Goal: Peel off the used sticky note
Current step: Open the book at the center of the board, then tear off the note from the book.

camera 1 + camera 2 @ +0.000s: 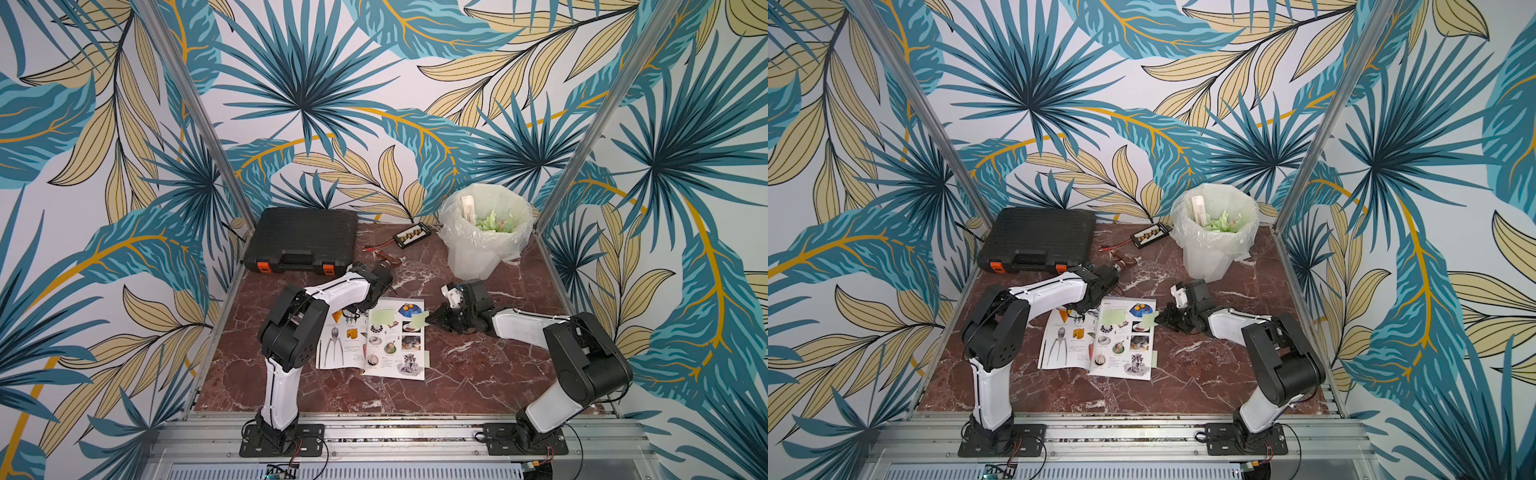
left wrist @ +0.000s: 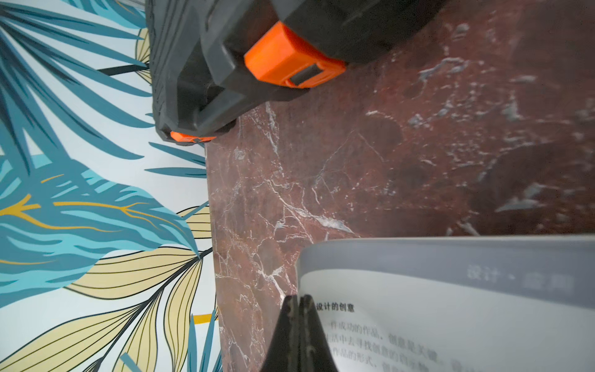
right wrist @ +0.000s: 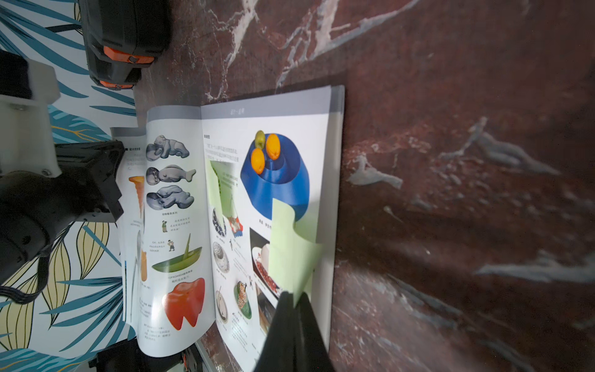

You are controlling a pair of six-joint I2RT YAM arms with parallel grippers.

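While red marble tabletop (image 1: 478,365) sits btwn leaf-print walls (image 1: 291,104), right gripper (image 3: 294,298) pinches sticky note (image 3: 289,257); left gripper (image 2: 299,301) clenched.

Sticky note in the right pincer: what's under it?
The green sticky note, pinched by the right pincer, curls off the right page of the magazine. It overlaps a blue bowl photo and a plated-dish photo; print directly beneath is hidden.

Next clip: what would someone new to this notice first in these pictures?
The open magazine lies mid-table, and the right tool is shut on a pale green sticky note, curled up off the outer edge of the page nearer it. The left tool, also shut, moves above the other page's far corner. Behind stand a bagged bin of green scraps and a black case.
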